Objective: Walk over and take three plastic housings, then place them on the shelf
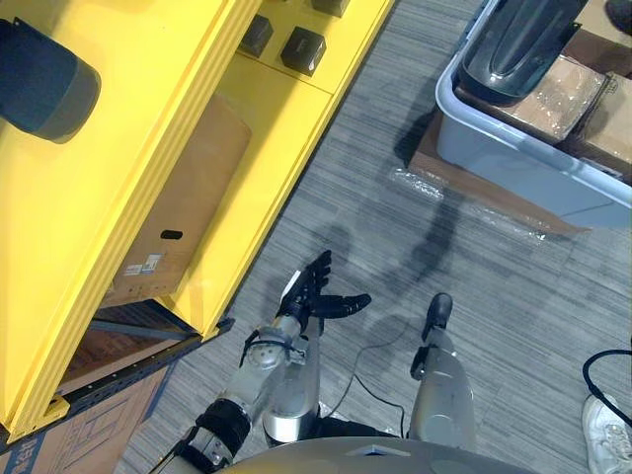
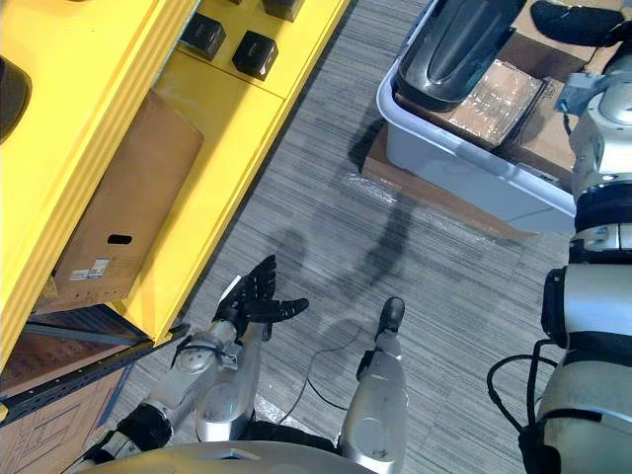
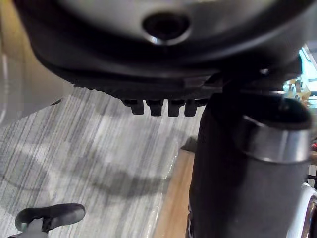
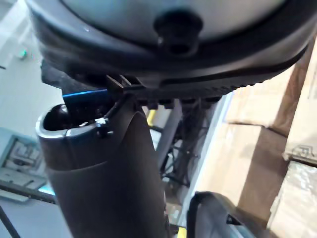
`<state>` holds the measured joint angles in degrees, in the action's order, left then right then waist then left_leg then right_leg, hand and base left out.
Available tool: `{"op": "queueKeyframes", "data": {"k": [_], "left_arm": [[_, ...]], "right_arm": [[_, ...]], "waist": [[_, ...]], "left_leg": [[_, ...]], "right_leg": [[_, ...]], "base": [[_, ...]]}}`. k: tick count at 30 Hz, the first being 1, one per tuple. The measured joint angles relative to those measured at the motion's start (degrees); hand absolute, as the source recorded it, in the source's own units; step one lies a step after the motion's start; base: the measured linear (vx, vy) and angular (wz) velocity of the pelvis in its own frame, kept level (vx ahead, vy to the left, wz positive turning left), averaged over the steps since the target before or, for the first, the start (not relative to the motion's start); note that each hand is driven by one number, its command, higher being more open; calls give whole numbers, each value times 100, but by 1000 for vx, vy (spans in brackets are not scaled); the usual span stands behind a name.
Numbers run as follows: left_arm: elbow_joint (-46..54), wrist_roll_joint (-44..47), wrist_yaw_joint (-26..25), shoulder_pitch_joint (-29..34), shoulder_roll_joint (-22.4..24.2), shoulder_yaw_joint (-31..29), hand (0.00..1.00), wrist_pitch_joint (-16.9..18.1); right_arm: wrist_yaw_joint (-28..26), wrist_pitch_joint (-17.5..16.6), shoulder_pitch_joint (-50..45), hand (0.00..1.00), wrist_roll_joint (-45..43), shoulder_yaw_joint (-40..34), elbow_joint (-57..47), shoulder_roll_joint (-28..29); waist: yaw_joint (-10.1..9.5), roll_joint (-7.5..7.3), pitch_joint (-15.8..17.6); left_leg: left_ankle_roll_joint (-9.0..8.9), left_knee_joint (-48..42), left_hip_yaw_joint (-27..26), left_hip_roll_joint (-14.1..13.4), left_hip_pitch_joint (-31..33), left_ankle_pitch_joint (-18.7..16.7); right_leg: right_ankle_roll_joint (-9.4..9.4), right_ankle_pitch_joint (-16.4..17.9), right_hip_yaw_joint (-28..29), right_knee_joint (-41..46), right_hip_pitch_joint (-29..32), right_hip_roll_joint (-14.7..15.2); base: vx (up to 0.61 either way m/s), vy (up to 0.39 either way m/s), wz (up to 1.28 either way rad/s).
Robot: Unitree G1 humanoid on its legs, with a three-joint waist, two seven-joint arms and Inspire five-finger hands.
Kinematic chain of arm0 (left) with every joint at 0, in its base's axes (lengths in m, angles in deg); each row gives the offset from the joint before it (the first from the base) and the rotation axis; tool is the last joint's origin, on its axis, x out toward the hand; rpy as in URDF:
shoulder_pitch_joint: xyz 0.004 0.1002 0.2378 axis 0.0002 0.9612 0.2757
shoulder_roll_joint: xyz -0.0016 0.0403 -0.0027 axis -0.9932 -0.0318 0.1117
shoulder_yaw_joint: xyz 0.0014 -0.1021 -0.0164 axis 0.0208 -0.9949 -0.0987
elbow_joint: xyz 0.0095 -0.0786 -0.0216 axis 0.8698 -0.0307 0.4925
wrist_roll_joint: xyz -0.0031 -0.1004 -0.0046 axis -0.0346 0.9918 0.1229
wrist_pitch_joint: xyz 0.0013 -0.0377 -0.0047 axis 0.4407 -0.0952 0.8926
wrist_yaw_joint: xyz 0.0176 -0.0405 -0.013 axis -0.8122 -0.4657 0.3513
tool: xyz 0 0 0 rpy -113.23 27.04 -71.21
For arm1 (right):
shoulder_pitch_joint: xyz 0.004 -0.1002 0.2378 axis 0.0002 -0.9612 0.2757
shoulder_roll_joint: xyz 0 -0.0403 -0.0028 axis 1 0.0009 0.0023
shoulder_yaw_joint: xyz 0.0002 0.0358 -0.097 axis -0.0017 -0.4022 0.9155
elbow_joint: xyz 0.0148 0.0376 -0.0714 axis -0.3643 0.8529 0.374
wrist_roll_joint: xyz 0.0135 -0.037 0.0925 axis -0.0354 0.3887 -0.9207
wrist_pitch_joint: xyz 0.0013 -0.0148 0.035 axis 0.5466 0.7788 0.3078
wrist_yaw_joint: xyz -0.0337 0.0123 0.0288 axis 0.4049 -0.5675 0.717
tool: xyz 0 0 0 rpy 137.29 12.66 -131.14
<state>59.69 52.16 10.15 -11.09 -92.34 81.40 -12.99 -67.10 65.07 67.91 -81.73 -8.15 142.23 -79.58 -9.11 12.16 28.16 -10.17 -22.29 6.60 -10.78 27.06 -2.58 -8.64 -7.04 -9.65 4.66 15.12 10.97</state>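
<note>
your left hand (image 1: pixel 318 293) hangs over the floor just beside the yellow shelf (image 1: pixel 148 128), fingers spread wide and holding nothing. your right hand (image 4: pixel 104 173) is up by the grey bin, fingers spread wide. a dark plastic housing (image 1: pixel 518 44) lies in the grey bin (image 1: pixel 513 166), well apart from the left hand.

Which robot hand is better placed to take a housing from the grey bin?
Likely right. The right robot hand is up by the grey bin, with a dark housing close ahead in its wrist view. The left robot hand hangs open, low beside the yellow shelf.
</note>
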Motion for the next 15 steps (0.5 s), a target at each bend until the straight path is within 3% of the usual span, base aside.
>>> {"op": "queueKeyframes", "data": {"k": [9, 15], "left_arm": [[-231, 14, -125, -17, 43, 323, 100, 37], [-263, 200, -230, -37, 107, 363, 100, 155]], "right_arm": [[-90, 233, 271, 100, 220, 412, 597, 326], [-19, 673, 271, 100, 381, 564, 836, 329]], "waist": [[-230, 0, 0], [-347, 4, -3]], "left_leg": [[-11, 375, 94, 24, 51, 239], [-46, 466, 207, 46, 129, 320]], "right_leg": [[3, 7, -163, 30, 147, 24], [8, 54, -281, 91, 207, 34]], "base": [[15, -22, 7], [14, -14, 9]]}}
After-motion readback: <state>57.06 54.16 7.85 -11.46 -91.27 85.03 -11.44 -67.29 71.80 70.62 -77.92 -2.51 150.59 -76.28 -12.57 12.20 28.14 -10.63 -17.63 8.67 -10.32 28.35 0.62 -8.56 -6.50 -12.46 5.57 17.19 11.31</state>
